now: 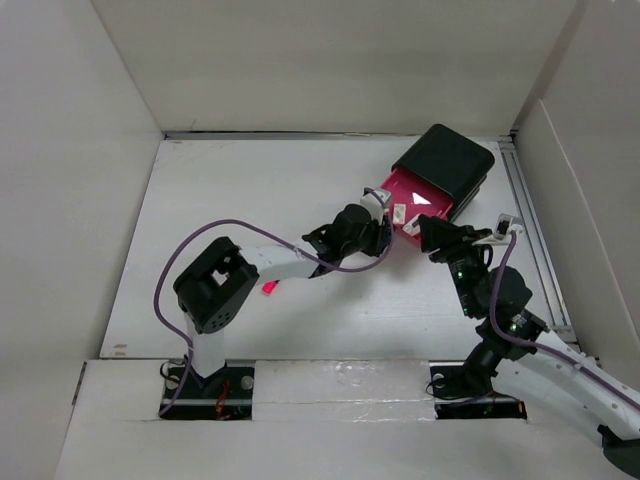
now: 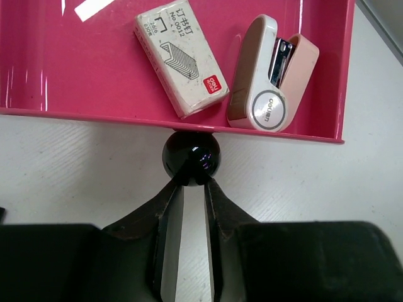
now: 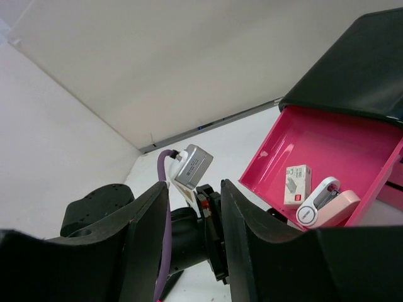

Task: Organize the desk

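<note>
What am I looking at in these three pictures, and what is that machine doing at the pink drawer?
It is two jointed robot arms, the left arm and the right arm, bolted at the near edge of a large flat white desk. One picture looks down from above; the other two come from a camera on each wrist. A small black box has its pink plastic drawer open, holding a white cardboard staple box and a pink-and-white stapler. The left pincer is nearly closed at the front of the drawer's round black knob; the right pincer is open and empty.
</note>
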Tool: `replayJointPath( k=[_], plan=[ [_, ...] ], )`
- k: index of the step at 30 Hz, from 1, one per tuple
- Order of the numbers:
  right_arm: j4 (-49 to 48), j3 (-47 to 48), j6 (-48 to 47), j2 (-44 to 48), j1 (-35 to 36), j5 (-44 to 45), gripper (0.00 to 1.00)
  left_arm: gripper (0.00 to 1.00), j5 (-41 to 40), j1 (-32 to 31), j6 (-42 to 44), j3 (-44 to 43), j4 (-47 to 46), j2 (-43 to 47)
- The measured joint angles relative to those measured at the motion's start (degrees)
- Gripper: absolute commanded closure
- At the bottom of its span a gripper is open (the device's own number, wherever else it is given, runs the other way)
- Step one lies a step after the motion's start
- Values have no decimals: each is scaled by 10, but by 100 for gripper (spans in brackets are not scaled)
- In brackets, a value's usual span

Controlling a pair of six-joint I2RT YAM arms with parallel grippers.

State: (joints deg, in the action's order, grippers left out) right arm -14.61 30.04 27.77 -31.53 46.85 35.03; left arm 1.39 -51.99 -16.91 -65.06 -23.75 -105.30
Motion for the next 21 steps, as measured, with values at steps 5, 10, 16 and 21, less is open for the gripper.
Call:
replayJointPath(
  k=[5,10,16,21],
  plan=[
    [0,0,-1,-1,0,-3,55,90,16,1,0,-9,1,-3],
    [0,0,-1,-1,0,-4,55,91,17,1,0,-29,-3,-3],
    [0,0,-1,0,0,-3,55,92,19,0,1,-54,-9,-9],
    [0,0,-2,0,0,-3,55,92,24,-3,1,-76,-13,-25]
  ],
)
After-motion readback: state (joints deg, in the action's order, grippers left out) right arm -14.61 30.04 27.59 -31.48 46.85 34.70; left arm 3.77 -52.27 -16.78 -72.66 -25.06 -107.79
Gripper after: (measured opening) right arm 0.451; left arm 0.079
